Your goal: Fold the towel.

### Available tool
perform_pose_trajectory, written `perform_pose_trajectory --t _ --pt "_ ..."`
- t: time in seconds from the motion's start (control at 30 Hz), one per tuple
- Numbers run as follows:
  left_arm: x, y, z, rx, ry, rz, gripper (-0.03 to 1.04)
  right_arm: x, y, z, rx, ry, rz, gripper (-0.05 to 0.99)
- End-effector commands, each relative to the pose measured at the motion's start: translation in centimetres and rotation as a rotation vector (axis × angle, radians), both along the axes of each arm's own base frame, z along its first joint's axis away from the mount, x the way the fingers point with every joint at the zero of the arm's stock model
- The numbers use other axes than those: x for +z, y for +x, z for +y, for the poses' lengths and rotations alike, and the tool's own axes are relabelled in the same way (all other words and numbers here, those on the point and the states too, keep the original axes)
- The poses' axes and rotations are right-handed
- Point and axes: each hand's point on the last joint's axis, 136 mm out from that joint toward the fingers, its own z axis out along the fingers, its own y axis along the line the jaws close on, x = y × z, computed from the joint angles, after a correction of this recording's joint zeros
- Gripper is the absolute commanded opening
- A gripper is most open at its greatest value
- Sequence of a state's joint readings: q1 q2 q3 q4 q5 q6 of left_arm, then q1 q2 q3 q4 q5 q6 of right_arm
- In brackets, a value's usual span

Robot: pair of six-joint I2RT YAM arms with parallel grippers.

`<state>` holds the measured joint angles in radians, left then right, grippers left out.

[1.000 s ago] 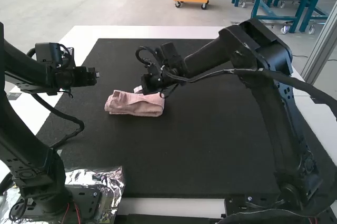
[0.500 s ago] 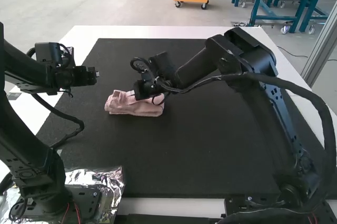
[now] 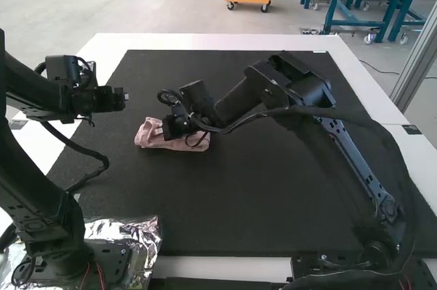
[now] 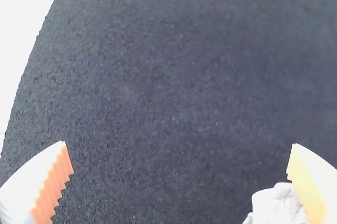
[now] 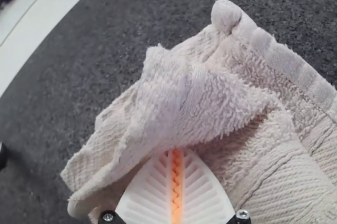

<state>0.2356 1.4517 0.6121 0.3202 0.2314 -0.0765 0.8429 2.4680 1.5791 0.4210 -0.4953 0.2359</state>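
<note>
Nearest of all, at the left, crinkled foil (image 3: 145, 234) shows around the foot of my left arm (image 3: 51, 228), while my right arm (image 3: 355, 164) stands at the near right and reaches out across the dark mat (image 3: 239, 187). Farther on, left of the mat's middle, here's the towel (image 3: 151, 141): pink, bundled into a compact strip that runs left to right. And right on it is my right pincer (image 3: 164, 128), shut and pushed against the cloth! In the right wrist view this pincer (image 5: 175, 149) has its ribbed white fingers together, their tips tucked under a rumpled, raised fold, with a hemmed edge lying beside it. A little farther and over to the left, my left pincer (image 3: 125, 97) hangs near the towel but apart from it, released, its orange pads (image 4: 54, 184) wide apart. Farthest off, past the mat, runs the white tabletop (image 3: 205, 41).
</note>
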Motion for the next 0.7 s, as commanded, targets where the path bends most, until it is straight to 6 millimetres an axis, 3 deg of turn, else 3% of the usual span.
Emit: perform_pose_trajectory --t 0.0,0.17,0.3,0.5,0.6,0.67 --pt "1.7 -0.2 0.3 0.014 0.013 -0.044 0.96 -0.1 -0.7 1.5 0.03 0.023 0.0 -0.02" --pt "2.0 -0.2 0.2 0.012 0.013 -0.052 0.96 -1.4 -0.1 1.7 0.025 0.015 0.0 -0.02" --pt "3.5 -0.1 0.2 0.012 0.021 -0.083 0.96 -0.8 0.5 1.3 0.017 0.014 0.002 -0.02" --pt "7.1 0.5 0.3 0.011 0.034 -0.141 0.96 5.4 2.4 -0.5 -0.008 0.015 -0.036 -0.01" --pt "9.2 0.9 -0.3 -0.004 0.038 -0.169 0.96 9.5 3.7 -2.2 -0.037 0.02 -0.056 0.25" --pt "11.2 1.0 -0.8 -0.016 0.044 -0.2 0.96 13.3 4.5 -3.5 -0.065 0.042 -0.085 0.42"
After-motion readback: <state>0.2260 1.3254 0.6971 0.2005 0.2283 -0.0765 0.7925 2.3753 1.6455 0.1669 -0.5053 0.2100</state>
